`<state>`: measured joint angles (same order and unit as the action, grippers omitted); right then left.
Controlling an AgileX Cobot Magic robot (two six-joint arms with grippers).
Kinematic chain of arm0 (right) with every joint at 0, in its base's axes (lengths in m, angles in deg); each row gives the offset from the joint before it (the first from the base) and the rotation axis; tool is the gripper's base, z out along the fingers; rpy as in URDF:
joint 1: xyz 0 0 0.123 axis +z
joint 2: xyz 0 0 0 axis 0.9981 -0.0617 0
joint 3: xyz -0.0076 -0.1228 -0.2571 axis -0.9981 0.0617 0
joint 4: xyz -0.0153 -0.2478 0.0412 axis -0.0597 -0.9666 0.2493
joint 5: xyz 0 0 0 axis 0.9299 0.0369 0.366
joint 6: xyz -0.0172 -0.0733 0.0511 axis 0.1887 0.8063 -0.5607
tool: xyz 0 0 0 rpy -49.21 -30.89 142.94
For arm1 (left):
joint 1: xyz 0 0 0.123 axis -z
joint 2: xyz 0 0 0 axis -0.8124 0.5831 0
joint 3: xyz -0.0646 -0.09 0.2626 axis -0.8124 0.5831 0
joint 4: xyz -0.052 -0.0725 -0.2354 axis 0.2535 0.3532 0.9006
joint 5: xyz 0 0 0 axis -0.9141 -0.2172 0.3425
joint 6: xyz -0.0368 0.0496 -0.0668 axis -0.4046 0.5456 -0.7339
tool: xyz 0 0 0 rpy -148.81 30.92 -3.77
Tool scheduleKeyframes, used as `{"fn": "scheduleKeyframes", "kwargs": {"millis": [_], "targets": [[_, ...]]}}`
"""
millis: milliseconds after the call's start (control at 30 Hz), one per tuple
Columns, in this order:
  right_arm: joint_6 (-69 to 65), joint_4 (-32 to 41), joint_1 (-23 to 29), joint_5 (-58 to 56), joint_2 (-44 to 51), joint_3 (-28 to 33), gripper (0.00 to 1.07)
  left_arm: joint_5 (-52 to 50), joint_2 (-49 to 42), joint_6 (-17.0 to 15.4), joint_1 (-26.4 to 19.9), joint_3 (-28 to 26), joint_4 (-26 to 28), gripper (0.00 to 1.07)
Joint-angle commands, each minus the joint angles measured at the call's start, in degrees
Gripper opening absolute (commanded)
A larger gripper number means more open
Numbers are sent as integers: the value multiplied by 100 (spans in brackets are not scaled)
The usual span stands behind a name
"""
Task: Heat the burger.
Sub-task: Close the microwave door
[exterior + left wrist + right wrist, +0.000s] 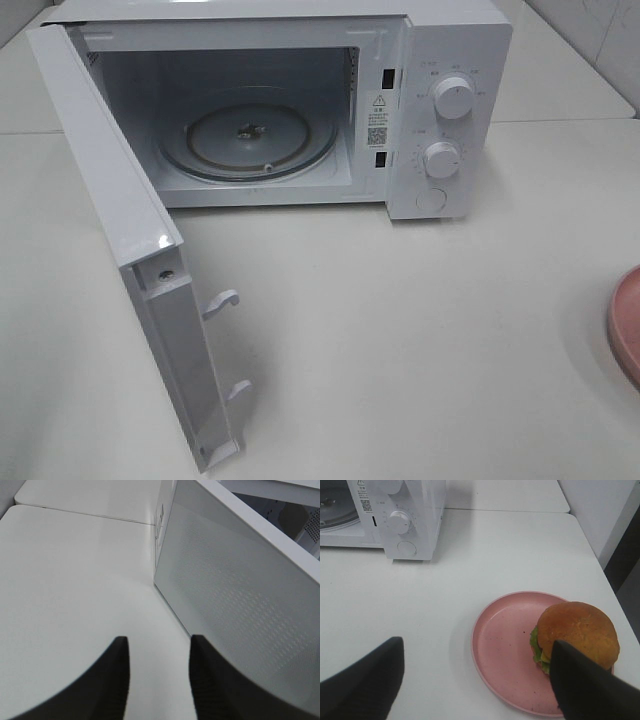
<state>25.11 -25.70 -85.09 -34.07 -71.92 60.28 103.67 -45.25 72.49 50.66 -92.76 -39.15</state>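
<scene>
Fingers of my right hand [477, 680] stand wide apart, empty, hovering above the bench [495, 550]. The burger [576, 636] sits just ahead, toward one fingertip, at the right edge of its pink plate [502, 640]. My left hand [159, 680], part closed on nothing, hangs beside the open microwave door [120, 200], well apart from the burger. The microwave [440, 120] holds only its glass turntable [250, 140].
</scene>
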Motion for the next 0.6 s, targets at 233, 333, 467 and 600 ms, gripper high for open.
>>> {"fn": "scheduleKeyframes", "kwargs": {"millis": [233, 333, 467, 600], "targets": [[-11, -17, -6, 46, 160, 6, 76, -1564, 728, 109, 0, 367, -178, 0], [-11, -17, -6, 46, 160, 6, 76, -2636, 1049, 447, 0, 688, -166, 0], [-11, -17, -6, 46, 160, 6, 76, -3535, 1272, 533, 0, 985, -166, 0], [-11, -17, -6, 46, 160, 6, 76, -4950, 1684, 521, 0, 1444, -178, 0]]}}
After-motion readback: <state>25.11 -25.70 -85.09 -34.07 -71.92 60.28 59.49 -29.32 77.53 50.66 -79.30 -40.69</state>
